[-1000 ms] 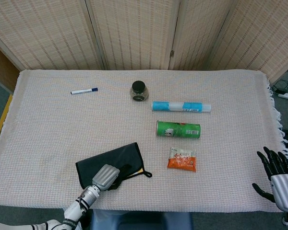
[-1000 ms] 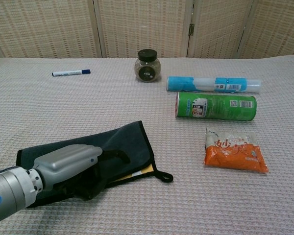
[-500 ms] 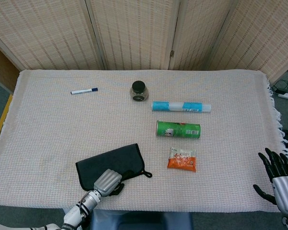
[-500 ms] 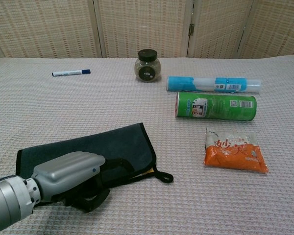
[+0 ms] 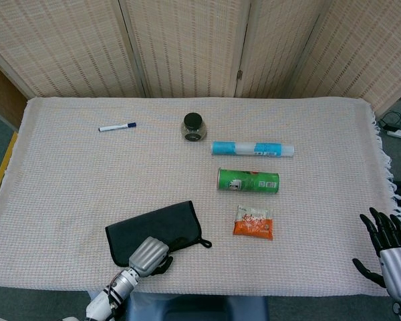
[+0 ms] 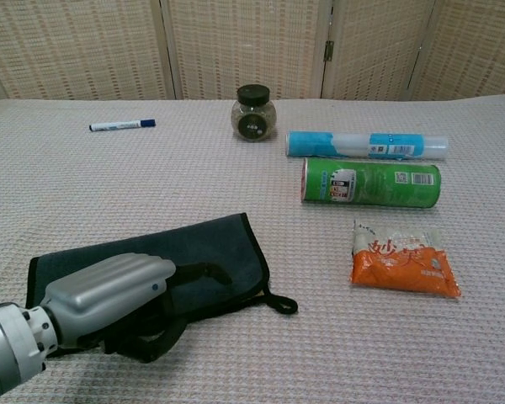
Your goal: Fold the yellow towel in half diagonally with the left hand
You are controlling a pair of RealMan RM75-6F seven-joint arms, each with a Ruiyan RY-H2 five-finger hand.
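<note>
Pulling my left hand [image 6: 109, 307] back off the towel [image 5: 157, 227], fingers curled, holding nothing; yellow edge now hidden, so fold looks finished. Towel lies near-left on tabletop [image 5: 67, 180].

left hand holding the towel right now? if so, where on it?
Cannot tell. The left hand lies over the near edge of the folded dark towel, a finger showing over the towel and the thumb at its near edge. The right hand holds nothing.
</note>
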